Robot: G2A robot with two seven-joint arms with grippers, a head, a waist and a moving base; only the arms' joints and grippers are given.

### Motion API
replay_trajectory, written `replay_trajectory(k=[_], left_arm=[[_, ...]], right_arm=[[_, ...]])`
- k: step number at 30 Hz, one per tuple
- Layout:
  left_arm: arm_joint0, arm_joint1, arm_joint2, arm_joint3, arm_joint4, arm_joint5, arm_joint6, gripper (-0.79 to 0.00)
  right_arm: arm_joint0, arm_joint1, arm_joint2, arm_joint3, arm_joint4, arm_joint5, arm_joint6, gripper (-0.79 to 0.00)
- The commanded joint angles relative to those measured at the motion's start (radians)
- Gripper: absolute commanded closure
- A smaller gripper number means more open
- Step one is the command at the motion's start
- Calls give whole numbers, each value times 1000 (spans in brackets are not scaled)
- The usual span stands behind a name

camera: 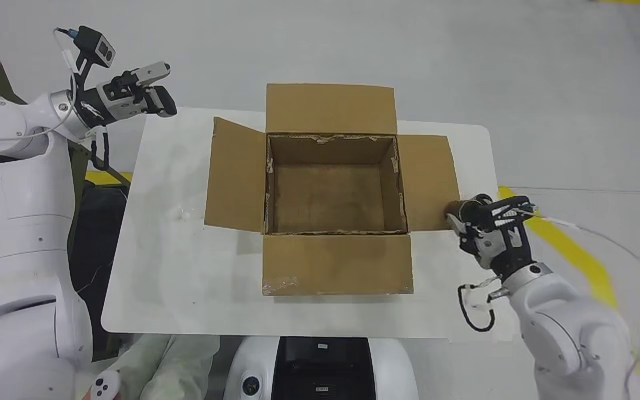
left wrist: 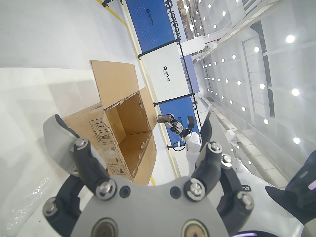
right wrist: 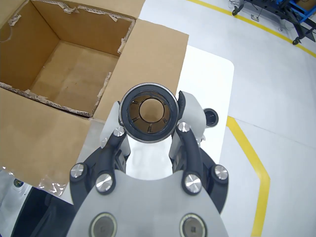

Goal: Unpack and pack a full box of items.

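Setting down looks the likely step: carry black-rimmed, brass-lined metal cylinder [right wrist: 158,122] level from right flap of open brown cardboard box [camera: 337,262] to table just beside that flap, lower, then release.
Right tool [right wrist: 150,109]: pinching cylinder's sides, above that flap.
Left tool [camera: 158,88]: spread, empty, beyond box's far-left corner.

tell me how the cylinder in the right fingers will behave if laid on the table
Round, so the cylinder would probably roll if laid sideways on the table. It looks metal with a hollow bore, likely stiff and heavyish.
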Motion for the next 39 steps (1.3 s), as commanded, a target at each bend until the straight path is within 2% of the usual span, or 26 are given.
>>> replay_trajectory(k=[1,11,39], left_arm=[[0,0,0,0,0,0,0,-785],[0,0,0,0,0,0,0,-785],[0,0,0,0,0,0,0,-785]], right_arm=[[-30,0,20,-8,-3,16,-8,0],[-99,0,81,23,59,23,-39,0],[20,5,38,392,177,56,-19,0]])
